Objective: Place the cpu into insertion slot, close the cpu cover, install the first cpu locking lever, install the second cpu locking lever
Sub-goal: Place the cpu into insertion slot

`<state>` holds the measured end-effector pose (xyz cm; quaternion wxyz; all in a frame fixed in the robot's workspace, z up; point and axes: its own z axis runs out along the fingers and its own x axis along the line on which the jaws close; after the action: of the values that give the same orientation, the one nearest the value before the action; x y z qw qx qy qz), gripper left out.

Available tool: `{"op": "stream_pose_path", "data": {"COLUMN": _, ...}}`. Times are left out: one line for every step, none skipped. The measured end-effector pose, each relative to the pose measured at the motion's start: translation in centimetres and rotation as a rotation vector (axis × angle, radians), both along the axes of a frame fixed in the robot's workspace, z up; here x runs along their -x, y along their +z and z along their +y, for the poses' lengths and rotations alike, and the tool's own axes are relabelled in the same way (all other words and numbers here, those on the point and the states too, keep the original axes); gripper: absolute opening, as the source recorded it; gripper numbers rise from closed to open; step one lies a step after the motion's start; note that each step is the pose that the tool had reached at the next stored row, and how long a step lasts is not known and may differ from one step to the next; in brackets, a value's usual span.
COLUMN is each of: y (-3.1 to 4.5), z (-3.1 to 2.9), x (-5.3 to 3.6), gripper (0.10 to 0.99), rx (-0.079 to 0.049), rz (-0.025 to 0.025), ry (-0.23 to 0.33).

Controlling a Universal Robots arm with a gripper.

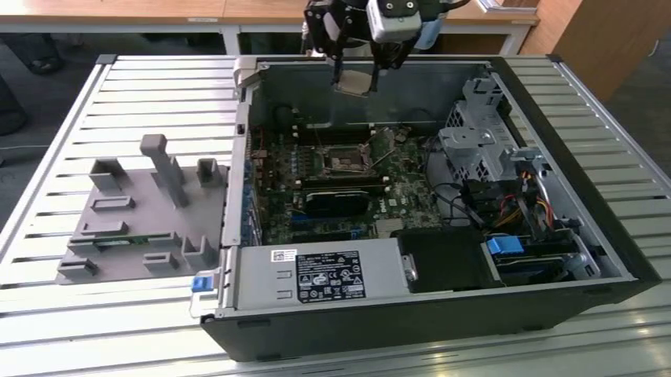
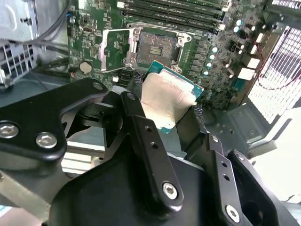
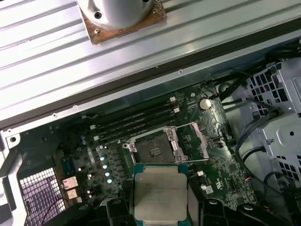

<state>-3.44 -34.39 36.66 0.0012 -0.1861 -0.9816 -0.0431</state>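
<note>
My gripper (image 1: 354, 77) is shut on the cpu (image 1: 354, 82), a flat square chip with a dull silver top. It hangs above the inside of the open computer case. In both wrist views the cpu (image 2: 169, 96) (image 3: 160, 193) sits between the black fingers (image 2: 141, 127), apart from the board. The insertion slot (image 1: 344, 159) (image 2: 157, 44) (image 3: 153, 149) lies open on the green board, with its dark contact field bare. Beside it the cpu cover (image 2: 115, 49) (image 3: 195, 140), a thin metal frame, is swung open off the socket.
A grey holder block (image 1: 137, 212) stands on the slatted metal table (image 1: 63, 314) at the exterior view's left. Inside the case are a power supply (image 1: 314, 275), a drive cage (image 1: 477, 141) with cables, and long memory slots (image 3: 136, 120) next to the socket.
</note>
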Motion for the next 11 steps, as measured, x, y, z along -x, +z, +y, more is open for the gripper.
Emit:
{"op": "stream_pose_path", "data": {"y": -0.02, "z": 0.00, "x": 0.00, "gripper": 0.541, "rx": 0.000, "rz": -0.0001, "ry": -0.016}}
{"op": "stream_pose_path", "data": {"y": -0.04, "z": 0.00, "x": 0.00, "gripper": 0.541, "rx": 0.000, "rz": 0.0000, "ry": -0.032}}
{"op": "stream_pose_path", "data": {"y": -0.05, "z": 0.00, "x": 0.00, "gripper": 0.541, "rx": 0.000, "rz": 0.0000, "ry": -0.046}}
{"op": "stream_pose_path", "data": {"y": -0.07, "z": 0.00, "x": 0.00, "gripper": 0.541, "rx": 0.000, "rz": 0.0000, "ry": -0.061}}
{"op": "stream_pose_path", "data": {"y": -0.08, "z": 0.00, "x": 0.00, "gripper": 0.541, "rx": 0.001, "rz": 0.0000, "ry": -0.075}}
{"op": "stream_pose_path", "data": {"y": -0.09, "z": 0.00, "x": 0.00, "gripper": 0.541, "rx": 0.001, "rz": 0.0000, "ry": -0.089}}
{"op": "stream_pose_path", "data": {"y": -0.11, "z": 0.00, "x": 0.00, "gripper": 0.541, "rx": 0.001, "rz": 0.0000, "ry": -0.103}}
{"op": "stream_pose_path", "data": {"y": -0.12, "z": 0.00, "x": 0.00, "gripper": 0.541, "rx": 0.001, "rz": 0.0000, "ry": -0.117}}
{"op": "stream_pose_path", "data": {"y": -0.13, "z": 0.00, "x": 0.00, "gripper": 0.541, "rx": 0.001, "rz": 0.0000, "ry": -0.130}}
{"op": "stream_pose_path", "data": {"y": -0.14, "z": 0.00, "x": 0.00, "gripper": 0.541, "rx": 0.001, "rz": 0.0000, "ry": -0.143}}
{"op": "stream_pose_path", "data": {"y": -0.15, "z": 0.00, "x": 0.00, "gripper": 0.541, "rx": 0.001, "rz": 0.0000, "ry": -0.155}}
